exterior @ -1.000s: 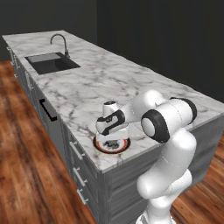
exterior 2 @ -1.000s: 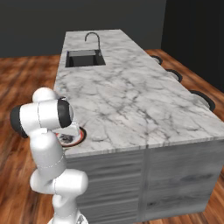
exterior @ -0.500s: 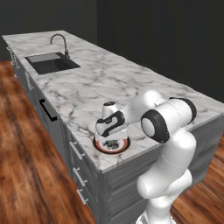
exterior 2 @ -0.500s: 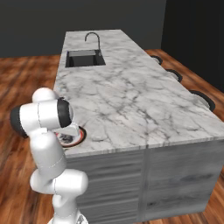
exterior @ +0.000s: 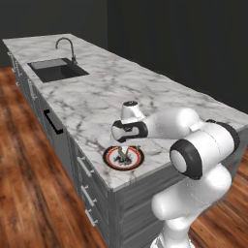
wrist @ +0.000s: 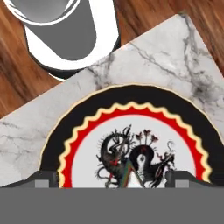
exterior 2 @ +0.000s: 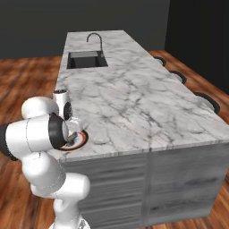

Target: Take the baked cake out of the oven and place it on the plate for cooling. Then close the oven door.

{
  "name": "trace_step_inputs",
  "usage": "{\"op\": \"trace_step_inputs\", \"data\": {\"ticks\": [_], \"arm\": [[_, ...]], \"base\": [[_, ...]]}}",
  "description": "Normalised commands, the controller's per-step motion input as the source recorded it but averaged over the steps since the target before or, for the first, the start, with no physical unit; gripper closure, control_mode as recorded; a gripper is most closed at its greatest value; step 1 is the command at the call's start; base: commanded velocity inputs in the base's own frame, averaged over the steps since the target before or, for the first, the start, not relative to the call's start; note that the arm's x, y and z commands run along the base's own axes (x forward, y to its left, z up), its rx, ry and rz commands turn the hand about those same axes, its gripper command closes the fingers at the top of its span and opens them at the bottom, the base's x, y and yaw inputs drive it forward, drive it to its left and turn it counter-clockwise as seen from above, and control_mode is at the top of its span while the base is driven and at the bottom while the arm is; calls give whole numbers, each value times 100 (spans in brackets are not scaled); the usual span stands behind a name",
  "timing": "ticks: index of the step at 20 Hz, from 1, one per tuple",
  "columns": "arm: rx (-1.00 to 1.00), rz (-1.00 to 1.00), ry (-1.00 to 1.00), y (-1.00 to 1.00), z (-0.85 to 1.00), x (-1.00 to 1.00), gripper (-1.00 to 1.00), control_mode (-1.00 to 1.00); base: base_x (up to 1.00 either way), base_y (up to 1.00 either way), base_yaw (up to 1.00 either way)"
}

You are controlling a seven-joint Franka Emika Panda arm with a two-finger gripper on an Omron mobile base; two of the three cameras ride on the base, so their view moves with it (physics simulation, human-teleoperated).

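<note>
A: What sits around the plate (exterior: 123, 158)?
B: It lies at the near edge of the marble table (exterior: 126, 92); the sink (exterior: 57, 70) and faucet (exterior: 67, 47) stand far off. The gripper (exterior: 123, 154) hangs right over it.
A: The jaws?
B: Spread wide, holding nothing. A colourful slice (wrist: 127, 176) on the plate is cut off, hard to identify.

White robot arm bent forward at the elbow, its wrist turned straight down. The gripper (wrist: 112, 178) points downward, its two dark fingertips (wrist: 43, 179) spread wide apart with nothing held between them.
</note>
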Motion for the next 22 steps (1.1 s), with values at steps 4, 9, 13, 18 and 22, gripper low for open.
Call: {"op": "trace_step_inputs", "data": {"ticks": [4,9,13,18,22], "arm": [[0,0,-12,-10,79,-57,-100,-100],[0,0,-12,-21,92,-55,-100,-100],[0,0,-6,-36,88,-47,-100,-100],[0,0,-1,-28,65,-39,-100,-100],[0,0,1,-7,7,-14,-100,-100]], "base": [[0,0,0],[0,0,0],[0,0,0],[0,0,0],[0,0,0]]}}
